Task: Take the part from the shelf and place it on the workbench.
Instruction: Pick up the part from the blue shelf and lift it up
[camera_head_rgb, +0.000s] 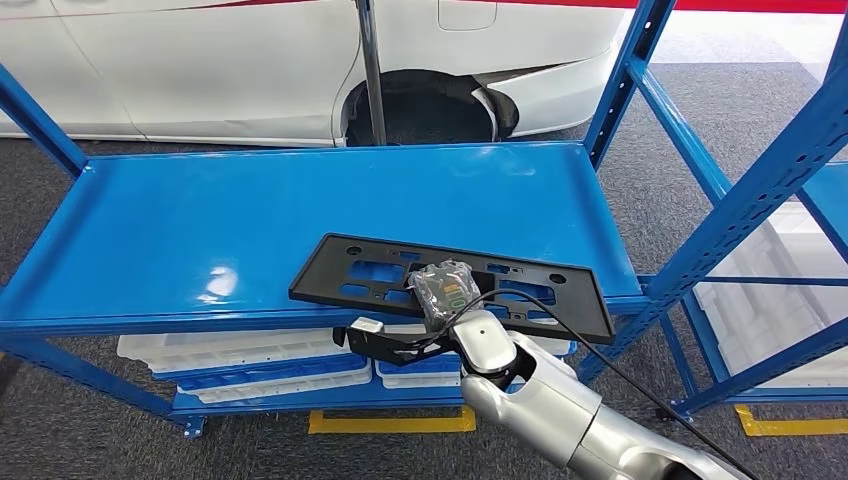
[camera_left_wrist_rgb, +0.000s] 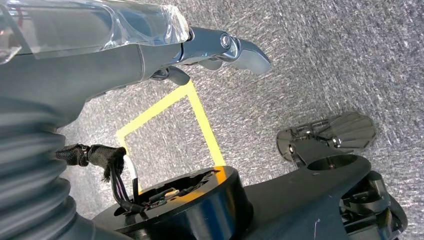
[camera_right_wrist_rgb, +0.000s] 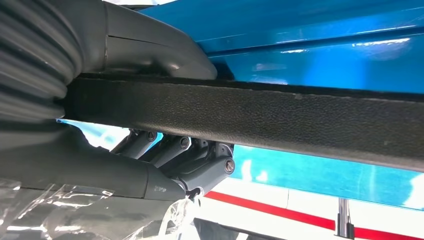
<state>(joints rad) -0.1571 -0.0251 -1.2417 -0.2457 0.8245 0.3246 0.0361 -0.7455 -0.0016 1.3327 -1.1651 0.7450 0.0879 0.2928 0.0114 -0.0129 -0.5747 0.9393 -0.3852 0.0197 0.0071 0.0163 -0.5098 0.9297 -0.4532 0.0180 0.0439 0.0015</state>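
Your right hand (camera_head_rgb: 440, 325) grips front edge of part (camera_head_rgb: 455, 283), fingers above, thumb (camera_right_wrist_rgb: 170, 150) beneath. Part lies flat on shelf (camera_head_rgb: 200, 220), long axis along front lip, overhanging toward you. Left hand (camera_left_wrist_rgb: 220, 50) hangs near floor, fingers loosely apart, holding nothing. Judgement: right arm lifts.

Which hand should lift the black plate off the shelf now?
Right. The right hand already grips the black plate's front edge at the shelf lip, thumb one side, fingers the other. The left hand hangs over the floor, holding nothing.
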